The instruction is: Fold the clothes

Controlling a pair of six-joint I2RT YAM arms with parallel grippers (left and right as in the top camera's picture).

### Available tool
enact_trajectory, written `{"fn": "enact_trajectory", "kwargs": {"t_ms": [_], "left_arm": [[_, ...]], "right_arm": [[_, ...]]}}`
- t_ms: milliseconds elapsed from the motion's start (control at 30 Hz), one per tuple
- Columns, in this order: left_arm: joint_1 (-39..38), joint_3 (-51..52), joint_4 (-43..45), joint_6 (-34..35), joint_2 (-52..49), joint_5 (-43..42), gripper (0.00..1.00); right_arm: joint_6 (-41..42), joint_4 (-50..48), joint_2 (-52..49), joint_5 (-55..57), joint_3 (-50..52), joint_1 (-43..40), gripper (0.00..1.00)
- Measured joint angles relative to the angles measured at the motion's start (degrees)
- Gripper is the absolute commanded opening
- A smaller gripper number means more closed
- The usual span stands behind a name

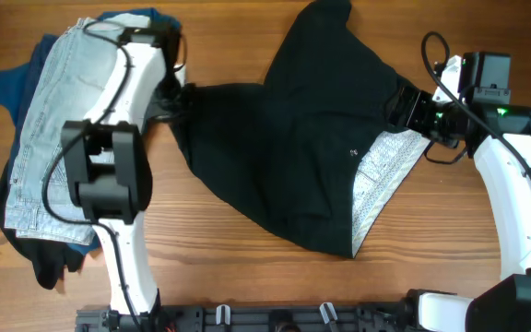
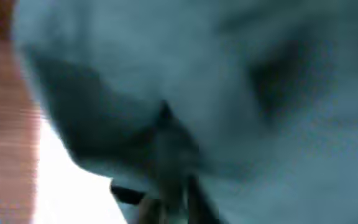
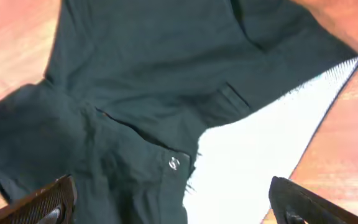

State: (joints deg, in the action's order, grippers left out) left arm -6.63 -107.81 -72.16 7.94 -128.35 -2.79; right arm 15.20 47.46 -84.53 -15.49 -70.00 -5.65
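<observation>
Across the tabletop (image 1: 247, 277) I'm flattening the black shorts (image 1: 293, 148): right pincer (image 1: 402, 106) released, left pincer (image 1: 181, 97) I cannot tell; next calls for grasping the waistband (image 1: 381, 175) to fold

Left wrist view is too blurred to read the left gripper (image 1: 177, 95); the right gripper (image 3: 176, 208) has its fingertips (image 3: 48, 202) wide apart at the bottom corners.

Under me, black shorts (image 1: 293, 157), their lining (image 1: 381, 175) pale grey-white, finely patterned; denim shorts (image 1: 49, 129) light blue; top (image 1: 9, 85) deep blue; table (image 1: 247, 277) warm brown woodgrain.
</observation>
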Motion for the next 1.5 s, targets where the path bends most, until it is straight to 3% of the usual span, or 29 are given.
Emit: {"fn": "enact_trajectory", "kwargs": {"t_ms": [100, 200, 300, 600, 800, 967, 1200, 1267, 1367, 1500], "left_arm": [[-1.88, 0.0, 0.35, -1.07, 3.98, 0.87, 0.7], [-0.15, 0.0, 0.63, -1.53, 6.08, 1.46, 0.78], [3.19, 0.11, 2.75, -1.16, 8.41, 1.88, 0.78], [4.72, 0.22, 8.37, -0.33, 23.45, -0.52, 0.79], [4.72, 0.2, 8.33, -0.33, 24.33, -0.74, 0.79], [4.72, 0.2, 8.13, -0.33, 24.33, -0.74, 0.78], [4.72, 0.2, 7.89, -0.33, 24.33, -0.74, 0.78], [4.72, 0.2, 7.87, -0.33, 24.33, -0.74, 0.78], [4.72, 0.2, 7.67, -0.33, 24.33, -0.76, 0.78], [4.72, 0.2, 7.5, -0.33, 24.33, -0.76, 0.78]], "right_arm": [[0.35, 4.48, 0.0, 0.48, 0.0, 0.0, 1.0], [0.55, 11.23, -0.02, 0.59, 0.0, 0.0, 1.0], [0.48, 13.66, -0.02, 0.59, 0.15, 0.59, 1.0], [4.04, -9.68, -2.16, 0.39, 16.17, 8.22, 0.93], [6.08, -23.23, -5.99, -1.05, 21.88, 9.09, 0.82], [7.96, -28.26, -9.68, -1.46, 22.08, 11.15, 0.75], [9.2, -30.82, -13.6, -1.64, 22.03, 11.45, 0.38], [9.55, -30.47, -13.84, -1.64, 22.03, 11.3, 0.15], [10.1, -27.56, -13.79, -2.08, 21.97, 9.75, 0.04], [10.29, -22.4, -9.94, -2.51, 21.94, 6.62, 0.04]]}}
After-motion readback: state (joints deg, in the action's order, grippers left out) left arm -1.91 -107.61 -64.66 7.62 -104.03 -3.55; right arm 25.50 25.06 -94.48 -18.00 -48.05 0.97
